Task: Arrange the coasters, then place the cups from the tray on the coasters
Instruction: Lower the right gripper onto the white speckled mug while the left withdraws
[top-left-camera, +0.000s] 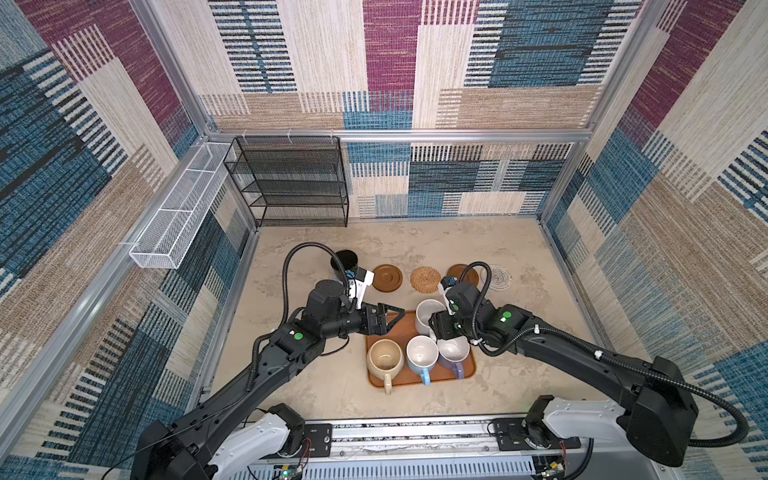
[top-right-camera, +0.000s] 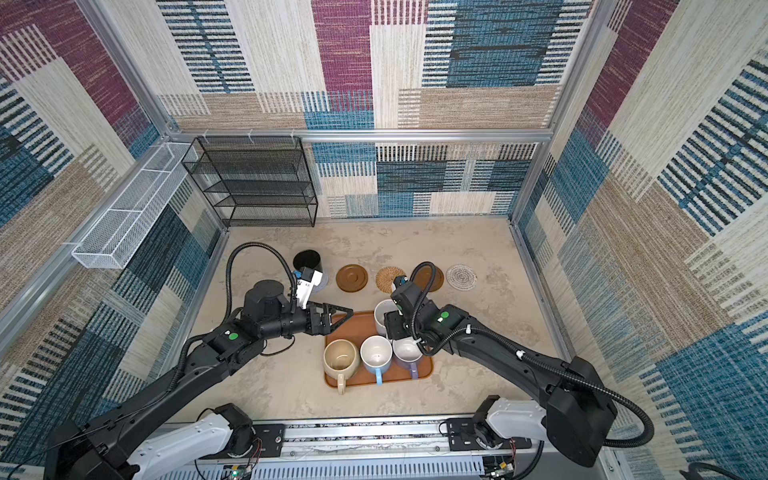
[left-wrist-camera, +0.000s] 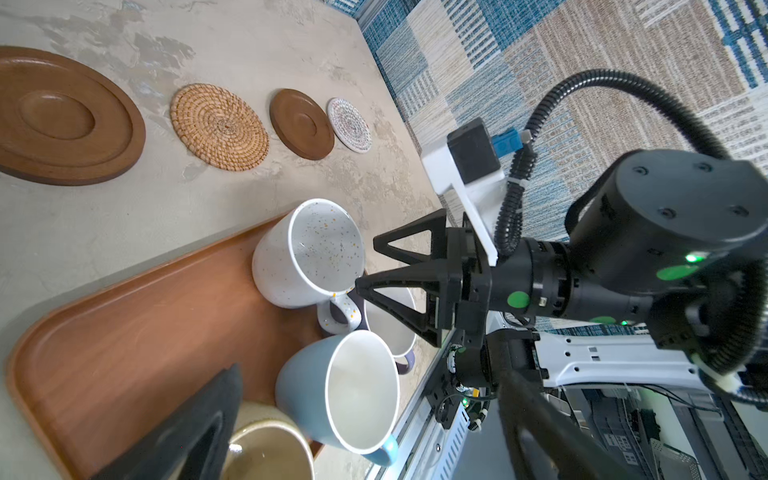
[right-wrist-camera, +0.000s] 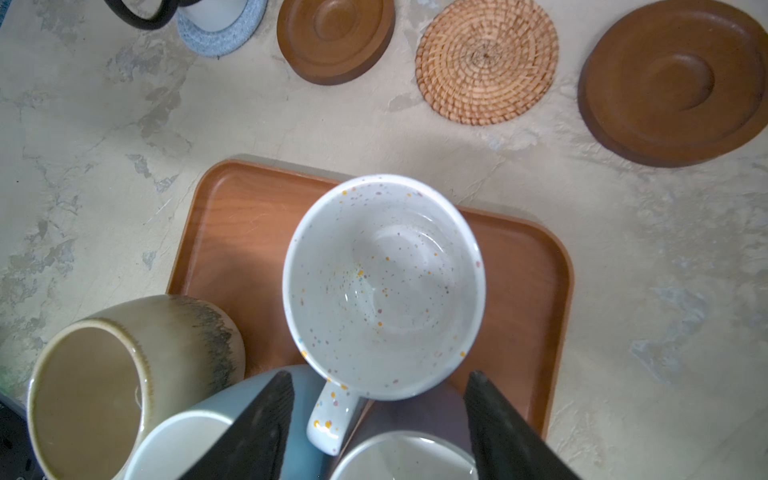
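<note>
The orange-brown tray (top-left-camera: 405, 376) holds a white speckled cup (right-wrist-camera: 382, 286), a beige cup (top-left-camera: 384, 359), a light blue cup (top-left-camera: 422, 355) and a lavender cup (top-left-camera: 453, 353). My right gripper (right-wrist-camera: 380, 376) is open, its fingers on either side of the white cup's handle (right-wrist-camera: 332, 415) without touching it. My left gripper (top-left-camera: 397, 321) hangs open and empty over the tray's back left corner. Behind the tray runs a row of coasters. A black cup (top-left-camera: 344, 262) stands on the blue-grey coaster (right-wrist-camera: 216, 41). A brown (top-left-camera: 387, 277), a rattan (top-left-camera: 425, 279), another brown (top-left-camera: 459, 272) and a pale patterned coaster (top-left-camera: 496, 276) are bare.
A black wire shelf (top-left-camera: 291, 183) stands at the back left corner. A white wire basket (top-left-camera: 178, 216) hangs on the left wall. Patterned walls close in three sides, and the arms' mounting rail (top-left-camera: 415, 432) runs along the front edge.
</note>
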